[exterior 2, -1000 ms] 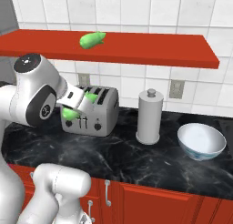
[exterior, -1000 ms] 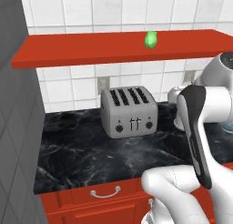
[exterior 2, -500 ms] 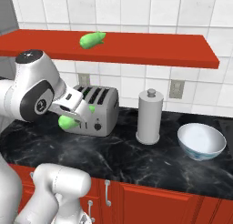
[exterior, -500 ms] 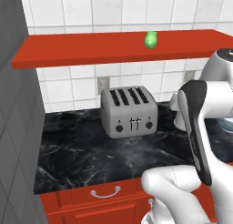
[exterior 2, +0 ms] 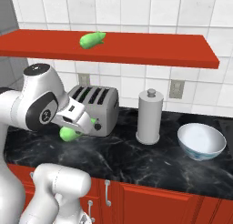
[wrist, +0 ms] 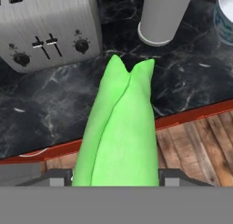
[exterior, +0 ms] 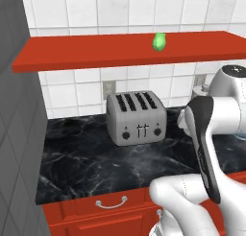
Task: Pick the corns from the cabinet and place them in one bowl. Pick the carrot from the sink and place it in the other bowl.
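The end effector [exterior 2: 78,127] grips a corn [wrist: 119,132] above the bench [exterior 2: 136,159] by the toaster [exterior 2: 96,108]. Another corn [exterior 2: 91,39] lies on the cabinet [exterior 2: 150,48].

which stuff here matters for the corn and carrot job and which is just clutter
Job: held corn, gripper, corn on red shelf, pale bowl.
Clutter: toaster, grey canister, wall sockets.

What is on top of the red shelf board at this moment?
One green corn lies on the red shelf board, left of its middle in the right base view. Nothing else shows on the board. The second corn is in the hand, above the counter's front edge.
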